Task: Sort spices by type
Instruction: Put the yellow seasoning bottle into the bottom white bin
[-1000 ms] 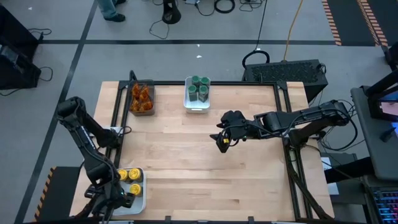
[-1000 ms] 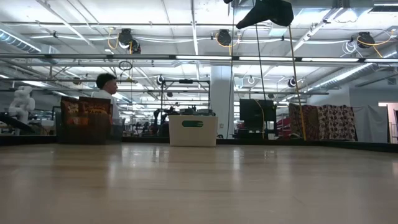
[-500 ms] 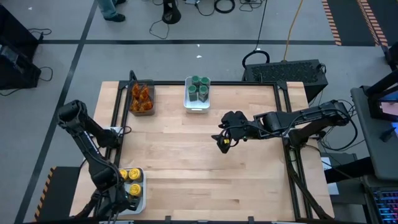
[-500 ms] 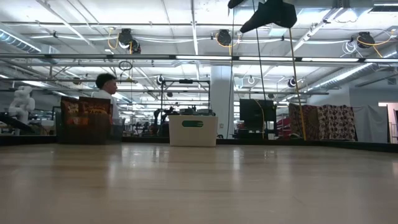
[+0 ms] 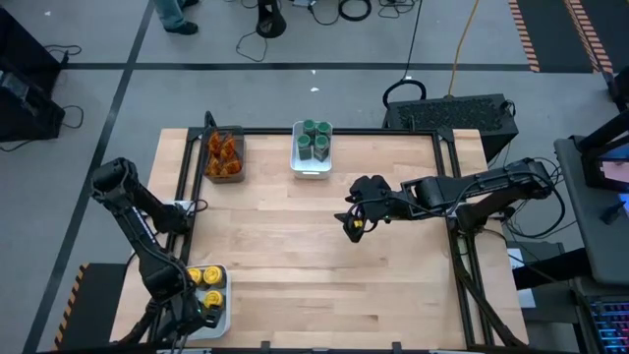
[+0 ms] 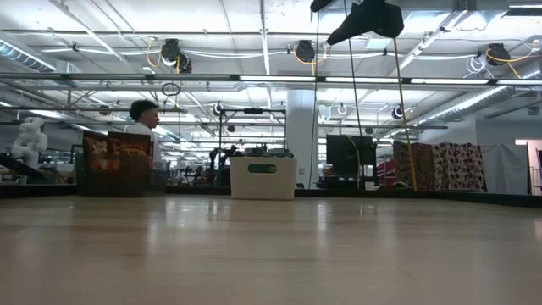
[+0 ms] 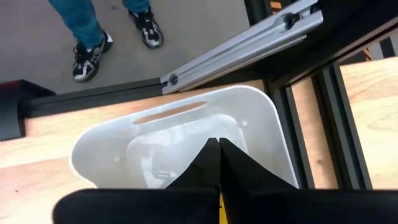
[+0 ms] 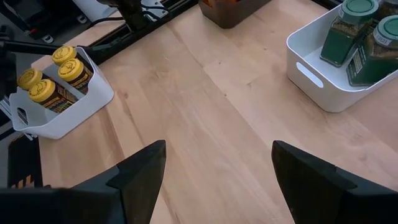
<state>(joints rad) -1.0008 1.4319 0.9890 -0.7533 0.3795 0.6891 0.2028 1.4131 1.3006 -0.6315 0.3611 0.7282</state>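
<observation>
The right end effector (image 5: 352,224) hangs above the bare middle of the worktop (image 5: 295,256), fingers (image 8: 140,174) spread wide and holding nothing. The left end effector (image 7: 214,163) sits over the near-left corner, fingers pressed together above the bare end of a white tray (image 7: 261,124). That tray (image 5: 222,317) holds the yellow-lidded jars (image 5: 210,278), small, round, dark-labelled; four show from the right wrist, and the arm covers part of the tray from above. At the far edge a second white tray (image 5: 308,168) holds the green-lidded jars (image 5: 314,138), packed upright. Beside it a dark bin (image 5: 223,176) holds the orange-brown pieces (image 5: 223,152), too jumbled to count.
</observation>
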